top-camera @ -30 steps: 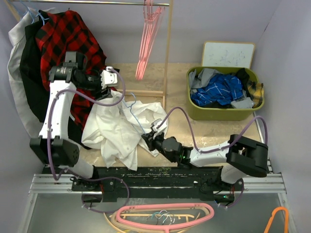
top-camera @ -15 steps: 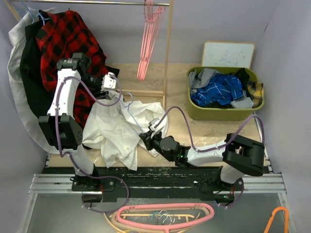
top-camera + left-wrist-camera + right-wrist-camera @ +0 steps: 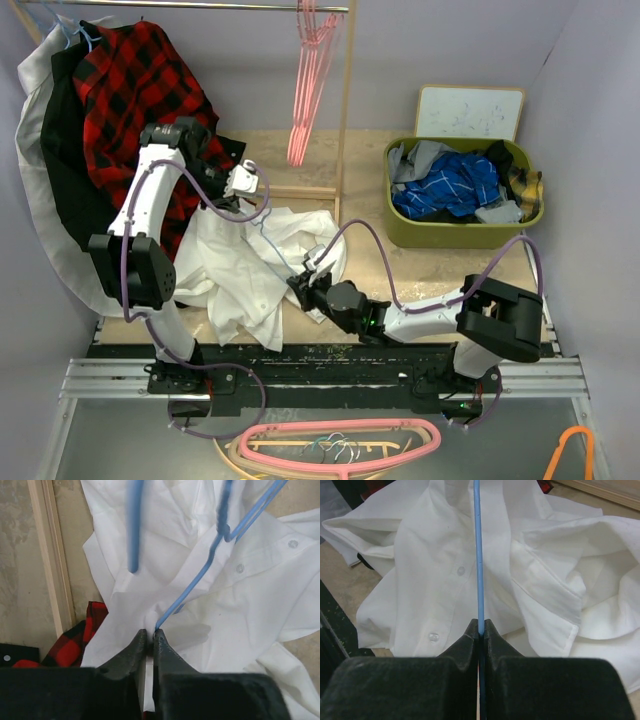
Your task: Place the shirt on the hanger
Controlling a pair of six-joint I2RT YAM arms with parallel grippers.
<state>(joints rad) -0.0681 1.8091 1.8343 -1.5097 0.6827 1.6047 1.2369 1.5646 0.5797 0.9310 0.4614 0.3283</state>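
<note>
The white shirt [image 3: 240, 270] lies crumpled on the floor between the two arms. The light-blue hanger [image 3: 275, 235] runs across it, its wire partly under the cloth. My left gripper [image 3: 245, 180] is at the shirt's upper edge. In the left wrist view it [image 3: 150, 636] is shut on a fold of the shirt [image 3: 250, 605], where the hanger wire [image 3: 200, 577] meets the fingertips. My right gripper [image 3: 305, 283] is low at the shirt's right side. In the right wrist view it [image 3: 480, 627] is shut on the straight hanger wire [image 3: 477, 555], above the shirt [image 3: 420, 580].
A red-and-black plaid shirt [image 3: 140, 90] and dark garments hang on the rail at the left. Pink hangers [image 3: 305, 90] hang beside the wooden post [image 3: 345, 110]. A green bin [image 3: 465, 235] of clothes and a whiteboard [image 3: 470, 110] stand at the right. A wooden base bar [image 3: 50, 555] lies beside the shirt.
My left gripper has swung right and down onto the shirt's upper edge and shut on the cloth. The right gripper keeps its hold on the hanger wire, barely moved.
</note>
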